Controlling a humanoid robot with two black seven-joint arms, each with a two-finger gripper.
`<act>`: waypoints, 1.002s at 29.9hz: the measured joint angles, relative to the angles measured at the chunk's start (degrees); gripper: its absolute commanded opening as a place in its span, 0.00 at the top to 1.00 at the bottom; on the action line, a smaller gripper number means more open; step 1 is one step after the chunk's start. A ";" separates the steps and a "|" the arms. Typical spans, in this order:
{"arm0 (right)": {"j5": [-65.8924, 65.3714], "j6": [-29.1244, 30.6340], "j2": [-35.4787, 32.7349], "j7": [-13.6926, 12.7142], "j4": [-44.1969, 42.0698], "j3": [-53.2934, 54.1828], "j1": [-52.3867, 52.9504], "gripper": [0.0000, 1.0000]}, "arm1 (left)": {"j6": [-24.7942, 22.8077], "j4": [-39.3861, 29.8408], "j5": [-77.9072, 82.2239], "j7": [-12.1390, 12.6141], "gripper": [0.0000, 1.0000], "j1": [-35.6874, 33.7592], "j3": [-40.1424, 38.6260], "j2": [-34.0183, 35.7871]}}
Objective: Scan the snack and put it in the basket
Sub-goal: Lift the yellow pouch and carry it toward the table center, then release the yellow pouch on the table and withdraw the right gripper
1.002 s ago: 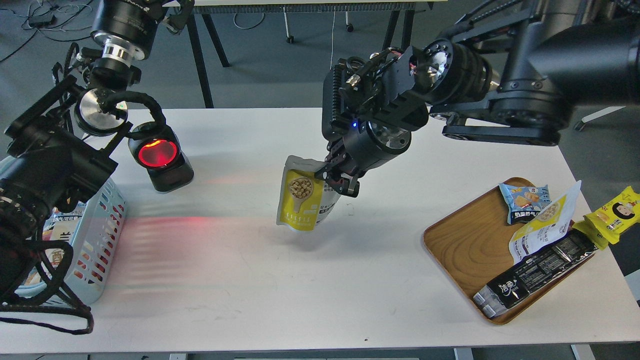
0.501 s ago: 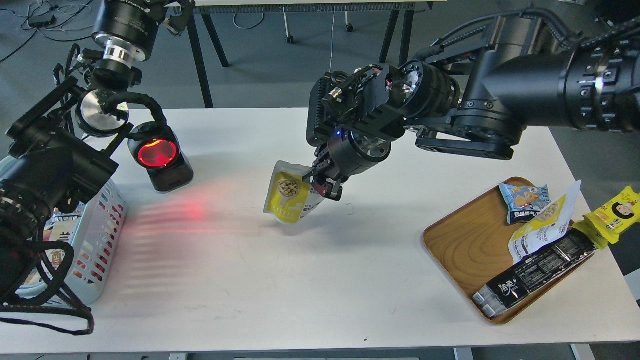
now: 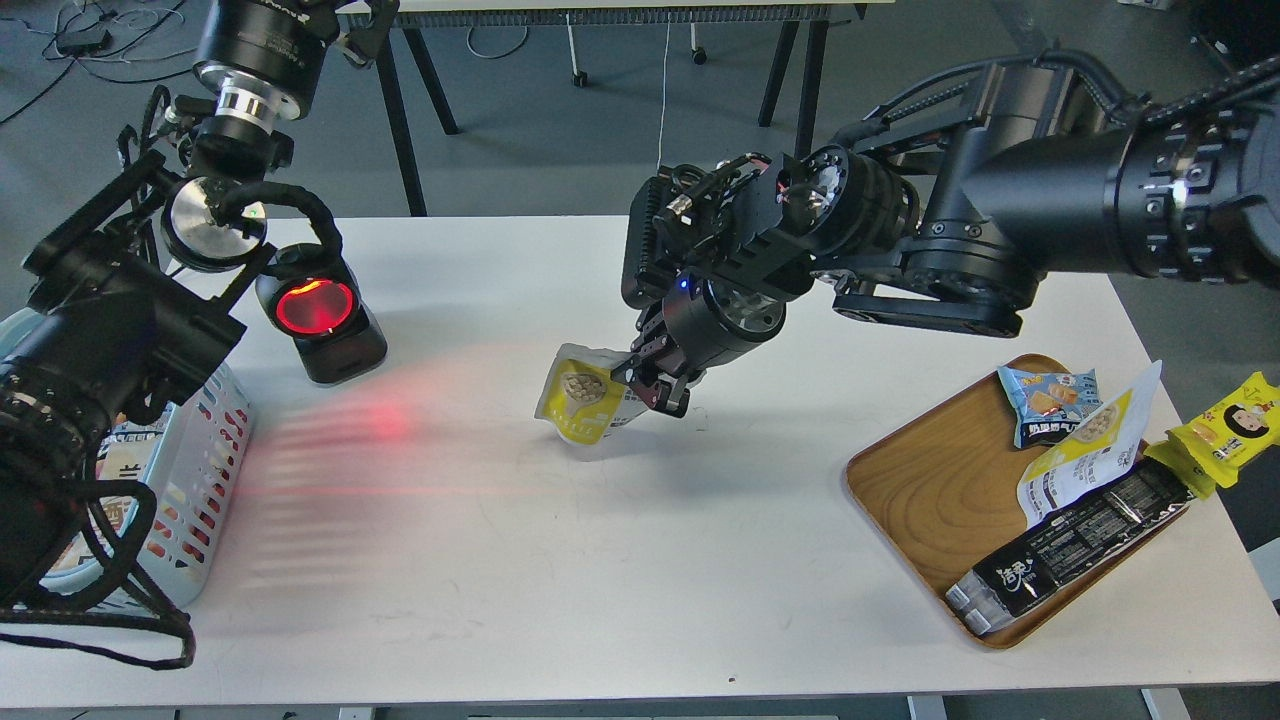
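Observation:
The snack (image 3: 578, 396) is a small yellow pouch with beige balls pictured in a spoon. My right gripper (image 3: 652, 386) is shut on the pouch's right edge and holds it tilted low over the middle of the white table (image 3: 620, 560). The light blue slotted basket (image 3: 195, 470) stands at the left table edge, partly hidden behind my left arm, with packets inside. My left gripper (image 3: 262, 262) is at the top left edge of the view; the black scanner's red window faces the table. Its fingers cannot be made out, so whether they are open or shut cannot be told.
Red scanner light falls on the table (image 3: 370, 420) between scanner and snack. A rectangular wooden tray (image 3: 930, 490) at the right holds a blue packet (image 3: 1050, 400), a yellow-and-white pouch (image 3: 1085, 455) and a black packet (image 3: 1080, 545). A bright yellow cartoon-face packet (image 3: 1235, 425) lies beside the tray.
My right gripper has carried the snack a little left and lower. The pouch now hangs more tilted and closer to the table. My left arm shifted slightly.

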 measured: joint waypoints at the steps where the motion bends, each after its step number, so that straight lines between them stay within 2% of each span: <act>1: -0.04 0.00 0.00 0.00 0.14 0.00 0.00 1.00 | 0.00 0.00 0.00 0.00 0.00 0.01 0.02 0.00; 8: -0.34 0.03 0.00 0.00 0.18 -0.05 -0.17 0.97 | 0.00 0.00 0.00 0.02 0.00 0.40 0.04 0.18; 17: -0.22 0.03 0.00 0.00 0.11 -0.06 0.11 0.86 | 0.00 0.00 -0.06 0.09 0.00 0.25 0.04 0.27; 20: -0.13 0.03 0.00 0.00 0.16 -0.06 0.40 0.75 | 0.00 0.00 -0.08 0.09 0.00 0.17 0.04 0.28; 25: 0.43 -0.01 0.00 -0.01 0.70 1.12 0.70 0.44 | 0.00 0.00 -0.09 0.09 0.00 0.00 0.04 0.28; 30: 4.02 0.38 -2.87 0.00 4.99 7.44 2.89 0.36 | 0.00 0.00 -0.09 -0.02 0.00 -0.13 -0.05 0.52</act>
